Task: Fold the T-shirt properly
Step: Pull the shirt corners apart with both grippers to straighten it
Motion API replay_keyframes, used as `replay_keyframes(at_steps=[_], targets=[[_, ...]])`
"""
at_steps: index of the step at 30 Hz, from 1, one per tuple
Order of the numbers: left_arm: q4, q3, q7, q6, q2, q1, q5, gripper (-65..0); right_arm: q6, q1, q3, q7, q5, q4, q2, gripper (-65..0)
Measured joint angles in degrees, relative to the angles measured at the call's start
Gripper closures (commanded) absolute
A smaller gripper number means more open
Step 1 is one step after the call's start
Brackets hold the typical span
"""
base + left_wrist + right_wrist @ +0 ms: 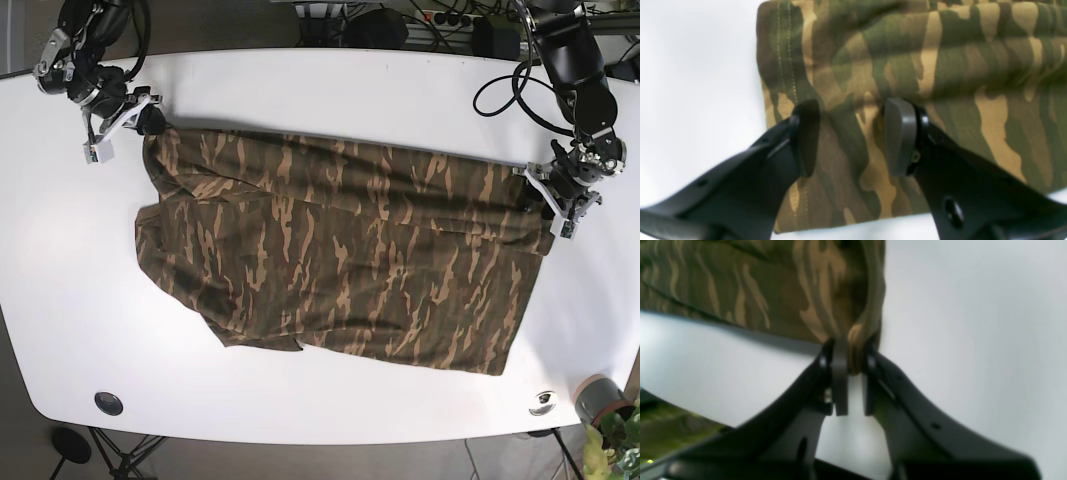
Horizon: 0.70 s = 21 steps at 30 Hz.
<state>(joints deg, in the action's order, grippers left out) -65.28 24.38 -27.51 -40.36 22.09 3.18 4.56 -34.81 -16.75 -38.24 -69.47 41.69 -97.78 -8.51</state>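
On the white table (330, 90) we see the camouflage T-shirt (340, 250) spread out across the middle, running from the upper left corner of the base view to the right side. Its cloth lies mostly flat, with a folded-over part along the left and a few creases near the right edge.

Our right gripper (850, 373) sits at the shirt's far-left upper corner in the base view, and its wrist camera shows both fingers (840, 386) drawn close together with a bunched bit of fabric pinched between them. The cloth rises away from that pinch in a narrow ridge, with the bare table beside it.

Our left gripper (851, 136) is over the shirt's right edge in the base view. From its wrist camera we see the two fingers (902, 136) set well apart, released, with the camouflage cloth lying between and under them and nothing clasped. A stitched hem (783, 50) runs along the cloth's edge just beside the left finger, and the white table shows past it.

Near the table's front edge we also see a small dark round fitting (108, 403) on the left and a shiny one (543, 402) on the right.
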Motion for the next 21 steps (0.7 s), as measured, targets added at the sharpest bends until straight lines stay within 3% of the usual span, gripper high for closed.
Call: replay_keyframes(at_steps=[5, 7, 16, 21], targets=[[0.0, 0.0, 0.0, -0.02, 0.04, 0.0, 0.0, -29.2, 0.17, -0.35, 2.25, -0.5, -0.52, -0.11, -4.59, -4.8], [0.0, -0.02, 0.0, -0.02, 0.24, 0.0, 0.0, -29.2, -0.07, -0.37, 4.46, -3.98, -0.66, -1.2, -7.41, -4.8], [0.26, -0.22, -0.22, -0.66, 1.42, -0.04, 0.0, -29.2, -0.39, -2.43, 6.88, -4.7, 1.16, -10.86, -16.87, -5.4], [0.26, -0.22, -0.26, -0.68, 1.66, -0.15, 0.0, -29.2, -0.37, -2.4, 7.56, -4.68, 1.16, -10.93, -18.75, -7.8]])
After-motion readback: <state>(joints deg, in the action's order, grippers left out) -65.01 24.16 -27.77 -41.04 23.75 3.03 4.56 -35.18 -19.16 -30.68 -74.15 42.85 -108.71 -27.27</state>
